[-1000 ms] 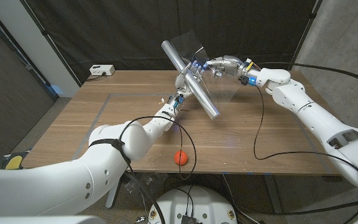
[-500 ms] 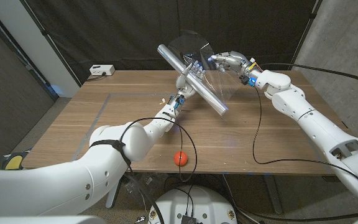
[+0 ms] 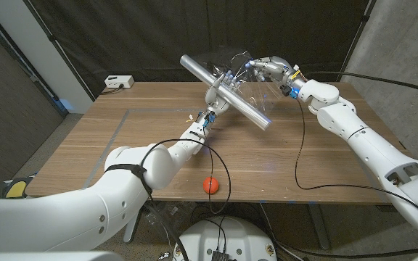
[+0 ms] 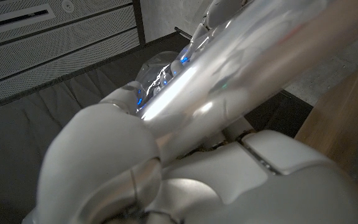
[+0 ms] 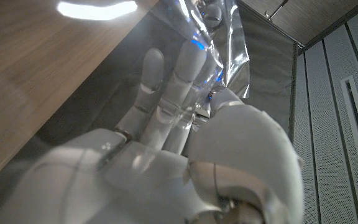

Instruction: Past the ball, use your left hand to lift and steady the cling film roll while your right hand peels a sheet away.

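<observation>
Surface: brown wooden table [image 3: 158, 145] with faint taped outline; black curtain [image 3: 136, 36] behind, grey wall at right. Small white box [image 3: 117, 81] at far left table edge; no legible writing. Small orange ball [image 3: 210, 184] near front edge. Long silvery cling film roll [image 3: 227, 93] held tilted above the table's far side, gripped by left hand [image 3: 215, 94]. Right hand [image 3: 267, 71] pinches the clear film sheet [image 3: 247, 76] just beside the roll

cling film roll [image 3: 226, 93]: glossy, silvery | sheet [image 5: 229, 37]: clear, crinkled | table [image 3: 325, 167]: matt wood | ball [image 3: 210, 184]: orange, smooth
</observation>
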Controlling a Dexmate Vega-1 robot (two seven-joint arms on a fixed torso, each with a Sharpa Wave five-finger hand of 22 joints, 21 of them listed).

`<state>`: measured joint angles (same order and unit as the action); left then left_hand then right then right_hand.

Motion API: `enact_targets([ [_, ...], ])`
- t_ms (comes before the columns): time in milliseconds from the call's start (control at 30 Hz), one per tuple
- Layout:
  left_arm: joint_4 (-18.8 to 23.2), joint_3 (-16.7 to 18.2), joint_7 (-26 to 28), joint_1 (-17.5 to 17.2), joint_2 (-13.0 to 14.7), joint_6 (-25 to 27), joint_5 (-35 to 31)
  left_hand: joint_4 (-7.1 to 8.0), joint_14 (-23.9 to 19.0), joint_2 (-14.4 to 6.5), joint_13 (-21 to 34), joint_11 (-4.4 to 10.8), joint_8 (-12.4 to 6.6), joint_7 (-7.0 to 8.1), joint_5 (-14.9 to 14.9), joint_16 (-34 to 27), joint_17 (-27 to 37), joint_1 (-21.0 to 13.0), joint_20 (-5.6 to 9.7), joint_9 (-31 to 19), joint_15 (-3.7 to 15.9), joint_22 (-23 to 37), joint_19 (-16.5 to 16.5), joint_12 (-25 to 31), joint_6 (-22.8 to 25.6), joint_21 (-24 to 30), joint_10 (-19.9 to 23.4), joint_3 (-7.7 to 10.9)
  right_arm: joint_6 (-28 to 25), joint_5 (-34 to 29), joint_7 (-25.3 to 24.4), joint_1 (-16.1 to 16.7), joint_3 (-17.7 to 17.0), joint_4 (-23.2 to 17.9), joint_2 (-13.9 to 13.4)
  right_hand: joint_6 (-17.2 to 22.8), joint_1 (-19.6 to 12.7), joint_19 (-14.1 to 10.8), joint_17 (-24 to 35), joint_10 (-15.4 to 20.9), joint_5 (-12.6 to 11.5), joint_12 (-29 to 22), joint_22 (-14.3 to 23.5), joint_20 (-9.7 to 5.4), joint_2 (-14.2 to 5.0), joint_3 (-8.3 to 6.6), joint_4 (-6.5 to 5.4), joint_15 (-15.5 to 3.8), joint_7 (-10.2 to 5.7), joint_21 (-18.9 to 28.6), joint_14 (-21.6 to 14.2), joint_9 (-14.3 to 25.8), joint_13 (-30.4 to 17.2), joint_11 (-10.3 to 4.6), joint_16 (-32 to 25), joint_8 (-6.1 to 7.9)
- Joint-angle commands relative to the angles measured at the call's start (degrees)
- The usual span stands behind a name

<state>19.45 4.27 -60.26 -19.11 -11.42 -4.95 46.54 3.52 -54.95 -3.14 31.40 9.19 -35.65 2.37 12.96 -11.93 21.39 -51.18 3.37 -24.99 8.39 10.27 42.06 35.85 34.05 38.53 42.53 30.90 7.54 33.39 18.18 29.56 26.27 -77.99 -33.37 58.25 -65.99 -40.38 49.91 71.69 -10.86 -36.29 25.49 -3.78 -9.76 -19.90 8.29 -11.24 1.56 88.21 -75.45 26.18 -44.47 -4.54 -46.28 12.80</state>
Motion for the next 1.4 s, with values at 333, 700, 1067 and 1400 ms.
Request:
enact_targets([
  [333,-0.2,-1.4,-1.2,-0.1,0.5,-1.1,0.6,0.50,12.3,3.5,-7.1,-0.67,9.47,3.58,-1.4,1.2,-6.0,6.3,-1.85,6.3,2.06,0.0,-1.0,-11.6,-11.3,-2.2,-9.5,3.69,0.2,-1.8,-1.2,-2.7,0.8,1.1,0.7,1.8,-1.2,0.5,0.7,3.6,-0.3,-0.5,-0.4,-8.43,-0.22,0.63,-0.52,-1.80,0.78,0.8,2.5,0.6,-0.3,-3.15,-0.8,-0.74],
  [700,-0.1,-1.3,-2.1,-0.4,0.4,-2.1,0.1,-1.22,18.2,10.7,-9.2,-1.77,12.05,2.50,-1.3,1.1,-8.1,7.6,-3.25,7.8,0.50,0.0,-3.5,-16.2,-15.4,-4.2,-12.9,0.23,-0.1,-2.2,-2.4,-2.6,0.4,-0.3,0.3,2.0,-1.6,0.8,1.1,3.3,-0.3,-0.5,-0.8,-8.38,-0.32,1.03,-0.90,-1.82,0.73,1.1,2.9,0.8,-0.4,-3.08,-0.8,-1.27],
  [1067,-0.1,-1.3,-3.3,-0.8,0.5,-2.7,0.3,-1.95,23.8,13.6,-10.2,-3.31,15.37,1.09,-0.3,1.2,-9.2,8.9,-4.81,8.8,-1.47,0.0,-5.5,-19.8,-21.4,-6.3,-17.4,-3.16,0.3,-2.8,-2.5,-3.7,0.6,0.2,0.7,2.2,-1.8,1.0,1.5,3.3,-0.4,-0.5,-1.1,-8.37,-0.39,1.34,-1.22,-1.74,0.67,1.3,3.1,0.8,-0.4,-3.15,-0.8,-1.53],
  [1400,-0.1,-1.3,-3.4,-1.0,0.7,-2.6,0.5,-3.32,26.1,14.5,-10.4,-3.97,16.81,0.52,0.3,1.3,-9.7,8.7,-5.42,9.2,-2.06,0.0,-6.5,-21.3,-23.5,-7.4,-19.9,-5.66,-1.2,-3.5,-3.4,-5.0,0.8,-0.4,0.6,2.3,-2.2,1.0,1.1,3.4,-0.4,-0.5,-1.5,-8.38,-0.39,1.76,-1.41,-1.86,0.65,1.4,2.8,0.9,-0.2,-3.01,-0.5,-1.66],
])
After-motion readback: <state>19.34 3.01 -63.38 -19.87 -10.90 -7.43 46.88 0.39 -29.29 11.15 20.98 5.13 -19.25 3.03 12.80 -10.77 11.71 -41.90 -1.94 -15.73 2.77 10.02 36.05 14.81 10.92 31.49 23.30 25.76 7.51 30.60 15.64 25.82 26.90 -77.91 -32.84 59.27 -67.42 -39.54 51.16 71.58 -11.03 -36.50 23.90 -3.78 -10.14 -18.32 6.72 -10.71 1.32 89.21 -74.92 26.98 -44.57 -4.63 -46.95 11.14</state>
